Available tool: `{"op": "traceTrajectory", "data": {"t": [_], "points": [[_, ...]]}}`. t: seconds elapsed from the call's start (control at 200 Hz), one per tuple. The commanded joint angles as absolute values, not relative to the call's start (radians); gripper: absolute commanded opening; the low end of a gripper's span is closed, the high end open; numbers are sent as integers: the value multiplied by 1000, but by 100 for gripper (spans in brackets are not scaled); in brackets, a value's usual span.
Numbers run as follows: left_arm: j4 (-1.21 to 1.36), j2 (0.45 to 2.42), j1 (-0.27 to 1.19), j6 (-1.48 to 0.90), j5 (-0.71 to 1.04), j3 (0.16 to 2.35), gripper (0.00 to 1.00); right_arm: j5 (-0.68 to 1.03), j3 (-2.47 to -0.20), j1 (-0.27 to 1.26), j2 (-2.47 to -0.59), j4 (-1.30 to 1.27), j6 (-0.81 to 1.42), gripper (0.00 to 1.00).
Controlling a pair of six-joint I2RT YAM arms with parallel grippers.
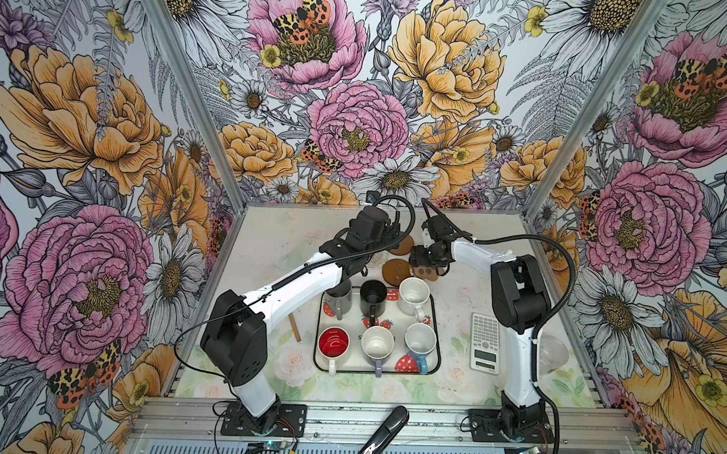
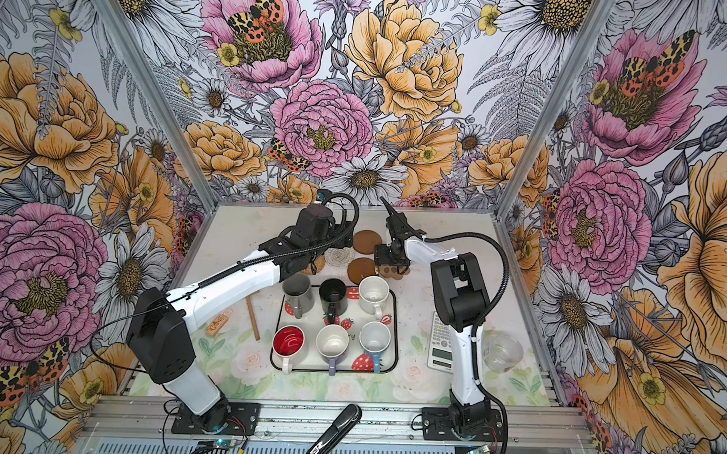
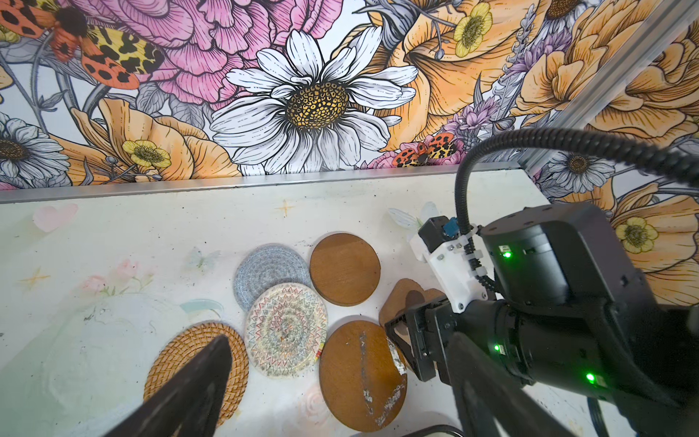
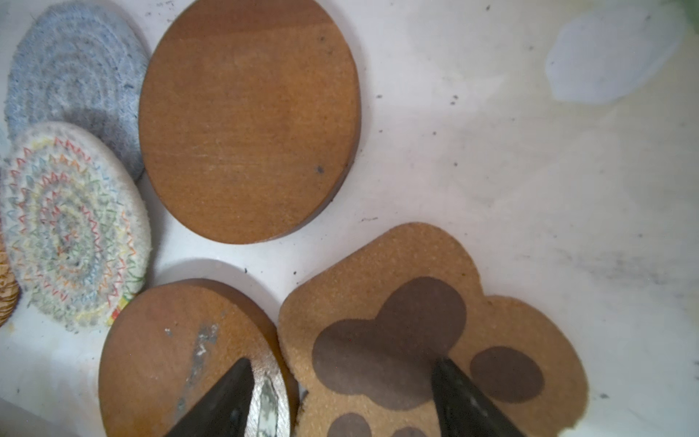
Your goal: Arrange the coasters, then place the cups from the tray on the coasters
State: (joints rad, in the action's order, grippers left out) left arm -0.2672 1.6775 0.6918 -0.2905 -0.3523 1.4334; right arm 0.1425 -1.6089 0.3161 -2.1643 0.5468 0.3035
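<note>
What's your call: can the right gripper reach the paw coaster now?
Probably yes: the right gripper hangs open over the paw coaster, nothing covering it, though one finger is above the scuffed brown disc.

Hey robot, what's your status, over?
Both jaws open, empty. Right over paw coaster; coasters clustered behind tray. Six cups on tray. Nothing blocking.

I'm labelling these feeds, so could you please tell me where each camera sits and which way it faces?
Top view: high at the front, looking down at the strawberry tray; left arm and right arm show.
Top view: stereo twin, same direction, same tray and arms.
Left wrist: looks over the rattan coaster toward the floral back wall; own fingers and the right gripper show.
Right wrist: close above the paw-shaped coaster; own fingers show.
Shared: both wrist views show the cream crochet coaster.
</note>
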Motion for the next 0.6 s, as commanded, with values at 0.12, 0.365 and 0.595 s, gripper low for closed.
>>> {"op": "traceTrajectory", "data": {"t": [0.12, 0.365, 0.595], "points": [[-282, 1706, 704, -307, -379, 1481, 90, 69, -1660, 329, -2229, 628, 292, 77], [-285, 1698, 709, -301, -383, 1471, 90, -6, -1661, 330, -2230, 685, 268, 77], [-283, 1676, 708, -298, -401, 1447, 90, -34, -1660, 319, -2225, 706, 263, 77]]}}
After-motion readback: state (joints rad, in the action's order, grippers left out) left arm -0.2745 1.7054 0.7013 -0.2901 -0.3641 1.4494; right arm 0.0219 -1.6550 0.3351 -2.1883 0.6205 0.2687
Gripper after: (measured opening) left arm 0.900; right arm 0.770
